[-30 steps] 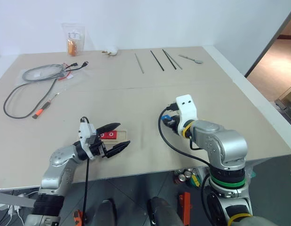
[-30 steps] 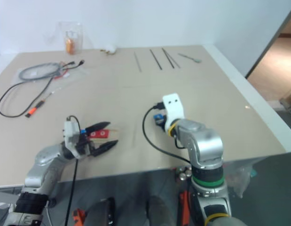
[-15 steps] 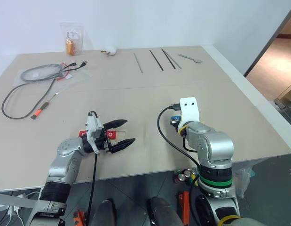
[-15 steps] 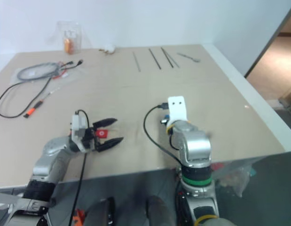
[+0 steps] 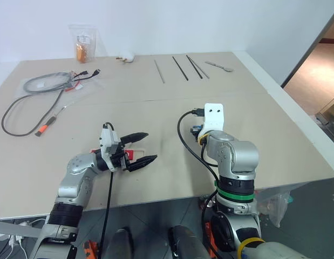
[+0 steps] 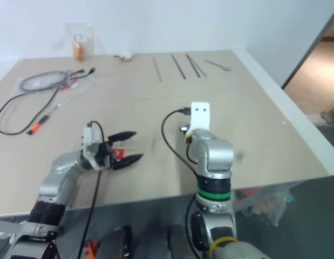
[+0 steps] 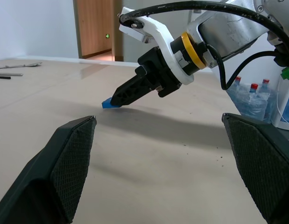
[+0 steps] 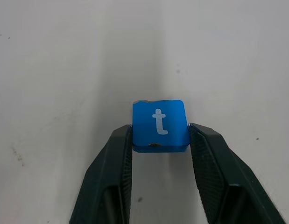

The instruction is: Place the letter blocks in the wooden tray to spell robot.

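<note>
Right fingers (image 8: 160,140) flanking t block (image 8: 159,125)

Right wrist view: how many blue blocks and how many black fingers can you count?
blue block: 1
black fingers: 2
Total: 3

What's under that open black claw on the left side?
Under the left gripper lies a red letter block; its open jaws and wrist cover part of the letter and of the wooden tray there.
</note>
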Available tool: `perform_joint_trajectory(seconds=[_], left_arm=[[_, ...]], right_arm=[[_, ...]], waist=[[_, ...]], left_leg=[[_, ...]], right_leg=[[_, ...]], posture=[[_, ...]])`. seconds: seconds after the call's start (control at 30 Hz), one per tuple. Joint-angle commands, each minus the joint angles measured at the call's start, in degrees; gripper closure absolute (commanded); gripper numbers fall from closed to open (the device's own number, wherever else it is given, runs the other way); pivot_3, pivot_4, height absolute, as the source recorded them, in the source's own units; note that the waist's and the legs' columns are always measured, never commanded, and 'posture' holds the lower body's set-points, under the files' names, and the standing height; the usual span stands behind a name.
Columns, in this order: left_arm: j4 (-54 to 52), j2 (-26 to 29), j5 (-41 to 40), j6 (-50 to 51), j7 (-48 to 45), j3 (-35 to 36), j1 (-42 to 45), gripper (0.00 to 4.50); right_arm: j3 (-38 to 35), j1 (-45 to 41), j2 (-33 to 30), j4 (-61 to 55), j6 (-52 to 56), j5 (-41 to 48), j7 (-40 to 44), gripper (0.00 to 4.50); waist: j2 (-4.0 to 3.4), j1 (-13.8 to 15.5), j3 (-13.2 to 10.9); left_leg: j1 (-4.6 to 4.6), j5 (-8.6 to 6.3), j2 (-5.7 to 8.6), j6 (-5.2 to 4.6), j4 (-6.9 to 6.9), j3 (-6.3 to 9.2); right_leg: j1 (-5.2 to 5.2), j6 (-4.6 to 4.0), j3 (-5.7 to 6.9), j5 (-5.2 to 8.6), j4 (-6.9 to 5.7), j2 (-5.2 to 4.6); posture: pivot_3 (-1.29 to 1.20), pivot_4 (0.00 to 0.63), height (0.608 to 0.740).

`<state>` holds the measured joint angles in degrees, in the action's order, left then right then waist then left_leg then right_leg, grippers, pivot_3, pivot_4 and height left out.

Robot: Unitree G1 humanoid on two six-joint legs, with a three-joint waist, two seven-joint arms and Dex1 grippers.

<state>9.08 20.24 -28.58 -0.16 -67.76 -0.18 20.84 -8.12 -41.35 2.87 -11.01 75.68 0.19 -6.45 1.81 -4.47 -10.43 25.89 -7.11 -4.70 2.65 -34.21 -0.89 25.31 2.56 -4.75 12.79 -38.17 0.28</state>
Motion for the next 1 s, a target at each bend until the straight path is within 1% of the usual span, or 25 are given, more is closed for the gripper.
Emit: perform_joint_trajectory(seconds=[0.03, 0.13, 0.17, 0.27, 0.3, 0.37, 0.4, 0.47, 0.6, 0.67, 0.73, 0.83, 0.93, 1.0], left_arm=[[-1.4, -0.2, 0.0, -0.9, 0.4, 0.5, -0.2, 0.0], [-1.6, -0.1, -0.1, -0.9, 0.4, 0.7, -0.6, 0.0], [-1.7, -0.2, 0.0, -0.8, 0.6, 0.7, -0.6, 0.0], [-2.2, 0.0, -0.2, -0.6, 0.8, 0.8, -1.0, 0.0], [-2.6, -0.1, -0.2, -0.4, 1.0, 0.7, -1.2, 0.0], [-3.5, 0.0, -0.2, -0.1, 1.3, 0.5, -1.7, 0.0], [-3.9, 0.2, -0.2, 0.0, 1.4, 0.6, -2.1, 0.0], [-4.6, 0.8, -0.2, 0.0, 1.6, 1.0, -2.7, 0.0], [-6.2, 2.2, -0.6, -0.5, 2.7, 2.6, -4.5, 0.0], [-8.2, 2.5, -0.6, -0.1, 4.1, 3.0, -5.6, 0.0], [-10.2, 3.3, -1.1, 0.3, 4.8, 3.9, -6.9, 0.0], [-13.0, 4.6, -1.6, 0.9, 6.1, 5.1, -8.8, 0.0], [-16.3, 5.7, -2.0, 1.7, 7.5, 5.8, -10.7, 0.0], [-18.4, 6.2, -1.9, 2.3, 8.4, 5.8, -11.9, 0.0]], right_arm=[[0.3, -0.4, 0.6, -1.3, -1.2, 1.9, 1.7, 1.2], [-0.8, -1.0, 2.0, -0.8, -0.1, 4.0, 3.4, 0.12], [-1.4, -1.7, 2.2, -0.7, 0.5, 5.7, 5.1, 0.04], [-2.4, -3.8, 1.8, -1.2, 1.3, 9.3, 8.9, 0.04], [-2.0, -5.0, -0.8, -2.1, 0.8, 11.2, 12.2, 0.04], [0.4, -5.9, -9.7, -4.0, -2.0, 14.2, 20.6, 0.04], [2.1, -5.3, -14.1, -4.6, -4.5, 14.5, 23.8, 0.04], [3.8, -3.7, -20.8, -5.1, -8.3, 15.5, 28.7, 0.04], [4.4, -0.8, -28.6, -5.4, -15.1, 17.9, 36.6, 0.04], [5.8, 2.5, -33.5, -3.6, -22.6, 17.3, 42.6, 0.04], [7.2, 5.3, -36.2, -1.7, -28.6, 17.1, 47.0, 0.04], [10.1, 8.5, -39.1, 4.3, -40.9, 15.0, 53.8, 0.04], [11.0, 7.9, -39.7, 13.0, -49.4, 14.7, 59.7, 0.04], [11.6, 5.9, -39.5, 20.4, -55.2, 13.5, 62.3, 0.04]], waist=[[0.0, 0.0, 0.0], [0.0, 0.0, 0.0], [0.0, 0.0, 0.0], [-0.01, 0.0, 0.0], [-0.01, 0.0, 0.0], [-0.02, 0.0, 0.0], [-0.02, 0.3, 0.0], [-0.01, 0.4, 0.0], [-0.01, 0.2, 0.0], [-0.01, 0.1, 0.0], [-0.01, 0.1, 0.0], [-0.01, 0.1, 0.0], [-0.01, 0.1, 0.0], [-0.01, 0.1, 0.0]], left_leg=[[0.0, 0.0, 0.0, 0.0, 0.0, 0.0], [-0.01, 0.0, -0.01, 0.0, 0.0, 0.04], [-0.01, 0.0, -0.01, 0.0, 0.0, 0.04], [0.0, 0.0, 0.0, 0.0, 0.0, 0.05], [0.01, 0.0, 0.0, 0.0, -0.01, 0.05], [0.08, 0.0, 0.0, 0.0, -0.03, 0.05], [0.09, 0.0, 0.01, 0.0, -0.04, 0.04], [0.18, 0.01, 0.02, -0.01, -0.06, -0.04], [0.2, -0.06, 0.02, -0.07, -0.03, -0.1], [0.19, -0.13, 0.01, -0.19, -0.02, -0.09], [0.16, -0.17, 0.0, -0.25, 0.02, -0.07], [0.13, -0.18, 0.0, -0.28, 0.02, -0.08], [0.12, -0.18, 0.01, -0.27, -0.05, -0.1], [0.11, -0.17, 0.02, -0.27, -0.16, -0.12]], right_leg=[[0.0, 0.0, 0.0, 0.0, 0.0, 0.0], [0.0, -0.01, 0.02, 0.0, 0.0, 0.01], [0.0, -0.01, 0.03, -0.01, 0.0, 0.01], [-0.01, -0.01, 0.04, -0.01, 0.0, 0.01], [0.0, -0.01, 0.04, -0.01, 0.0, 0.0], [0.02, 0.0, 0.04, -0.01, 0.01, -0.02], [0.02, 0.0, 0.04, -0.01, 0.02, -0.03], [-0.05, 0.06, 0.26, 0.15, 0.08, -0.26], [-0.03, 0.08, 0.25, 0.24, 0.1, -0.26], [-0.01, 0.06, 0.25, 0.26, 0.09, -0.22], [-0.02, 0.07, 0.26, 0.32, 0.08, -0.2], [-0.03, 0.07, 0.25, 0.33, 0.07, -0.19], [-0.05, 0.07, 0.24, 0.29, 0.07, -0.2], [-0.1, 0.07, 0.23, 0.26, 0.07, -0.22]], posture=[[0.0, 0.15, 0.74], [0.0, 0.15, 0.74], [0.0, 0.15, 0.74], [0.0, 0.15, 0.74], [0.0, 0.15, 0.74], [0.0, 0.15, 0.74], [0.0, 0.15, 0.74], [0.0, 0.15, 0.74], [0.0, 0.15, 0.74], [0.0, 0.15, 0.74], [0.0, 0.15, 0.74], [0.0, 0.15, 0.74], [0.0, 0.15, 0.74], [0.0, 0.15, 0.74]])
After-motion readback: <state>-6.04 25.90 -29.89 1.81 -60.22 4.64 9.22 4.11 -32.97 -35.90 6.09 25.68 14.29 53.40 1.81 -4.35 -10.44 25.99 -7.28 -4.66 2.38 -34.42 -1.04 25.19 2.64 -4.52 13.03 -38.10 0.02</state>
